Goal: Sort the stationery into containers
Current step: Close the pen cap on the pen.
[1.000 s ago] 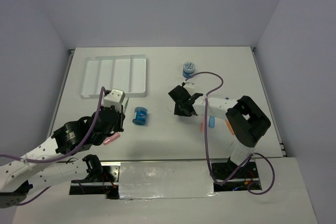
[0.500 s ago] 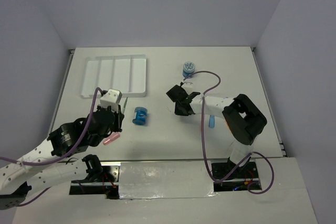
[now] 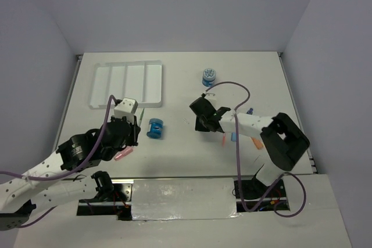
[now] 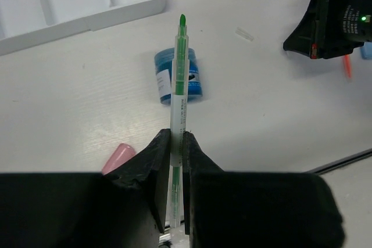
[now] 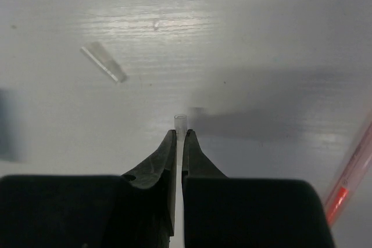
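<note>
My left gripper [image 4: 177,136] [image 3: 133,128] is shut on the thin grey-green pen [image 4: 181,68], whose green tip points toward the white four-compartment tray [image 3: 125,84] [image 4: 87,4]. Below the pen a blue spool [image 4: 177,76] [image 3: 154,128] lies on the table. My right gripper [image 5: 179,133] [image 3: 201,121] is shut on a small clear tube [image 5: 181,120] that sticks out past its tips. A second clear piece [image 5: 104,62] [image 4: 244,33] lies loose nearby. The orange pen [image 5: 349,172] [image 3: 224,139] lies to the right of that gripper.
A pink stub [image 3: 123,154] [image 4: 119,158] lies beside my left gripper. A blue stub [image 3: 233,137] and an orange stub [image 3: 256,142] lie under the right arm. A second blue spool [image 3: 209,76] stands at the back centre.
My right gripper has shut on the small clear tube, and the right arm has shifted a little to the right. The left gripper stays shut on the pen.
</note>
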### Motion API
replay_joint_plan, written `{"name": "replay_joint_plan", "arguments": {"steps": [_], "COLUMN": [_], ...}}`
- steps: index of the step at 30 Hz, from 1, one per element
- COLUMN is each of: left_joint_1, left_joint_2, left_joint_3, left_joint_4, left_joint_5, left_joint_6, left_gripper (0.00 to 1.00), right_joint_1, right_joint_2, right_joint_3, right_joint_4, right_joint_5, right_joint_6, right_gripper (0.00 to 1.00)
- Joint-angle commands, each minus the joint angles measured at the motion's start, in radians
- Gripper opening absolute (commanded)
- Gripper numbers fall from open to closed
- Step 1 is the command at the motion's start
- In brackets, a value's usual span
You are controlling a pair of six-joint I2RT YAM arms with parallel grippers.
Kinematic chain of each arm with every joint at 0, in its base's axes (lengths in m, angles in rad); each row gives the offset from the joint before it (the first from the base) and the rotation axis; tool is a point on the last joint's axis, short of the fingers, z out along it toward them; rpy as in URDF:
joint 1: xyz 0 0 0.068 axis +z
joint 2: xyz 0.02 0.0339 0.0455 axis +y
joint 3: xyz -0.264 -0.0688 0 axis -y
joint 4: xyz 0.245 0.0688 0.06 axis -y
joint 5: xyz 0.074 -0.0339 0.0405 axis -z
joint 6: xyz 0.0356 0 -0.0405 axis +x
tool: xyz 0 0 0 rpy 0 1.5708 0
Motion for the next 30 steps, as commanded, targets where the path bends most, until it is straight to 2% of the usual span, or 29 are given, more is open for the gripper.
{"name": "replay_joint_plan", "arguments": {"steps": [1,3,5,7,9,10,14,15,19,24,30], "left_joint_1": [-0.004,-0.006,-0.004,-0.004,-0.006,-0.004,-0.004,-0.004,-0.006,-0.004,-0.004], "left_joint_2": [0.021,0.001,-0.024,-0.042,-0.059,-0.064,-0.059,-0.058,-0.061,-0.055,-0.073], "left_joint_3": [0.014,-0.069,-0.171,-0.265,-0.313,-0.348,-0.408,-0.414,-0.453,-0.474,-0.474], "left_joint_4": [0.086,0.192,0.382,0.555,0.654,0.745,0.939,0.962,1.045,1.108,1.088], "left_joint_5": [0.068,0.165,0.249,0.277,0.307,0.323,0.427,0.455,0.516,0.582,0.573], "left_joint_6": [-0.076,-0.114,-0.137,-0.157,-0.18,-0.179,-0.164,-0.162,-0.162,-0.162,-0.148], "left_gripper": [0.0,0.0,0.0,0.0,0.0,0.0,0.0,0.0,0.0,0.0,0.0], "right_joint_1": [0.025,0.046,0.075,0.088,0.098,0.1,0.115,0.12,0.137,0.137,0.158], "right_joint_2": [-0.192,-0.296,-0.413,-0.485,-0.581,-0.612,-0.726,-0.729,-0.709,-0.706,-0.716], "right_joint_3": [-0.027,-0.05,-0.095,-0.125,-0.168,-0.182,-0.267,-0.266,-0.219,-0.294,-0.306], "right_joint_4": [0.108,0.139,0.237,0.314,0.383,0.455,0.717,0.784,0.768,0.914,0.902], "right_joint_5": [0.018,0.072,0.133,0.17,0.182,0.178,0.065,-0.015,-0.097,-0.207,-0.203], "right_joint_6": [0.062,0.102,0.119,0.134,0.148,0.153,0.09,0.067,0.026,0.038,0.018], "right_gripper": [0.0,0.0,0.0,0.0,0.0,0.0,0.0,0.0,0.0,0.0,0.0]}}
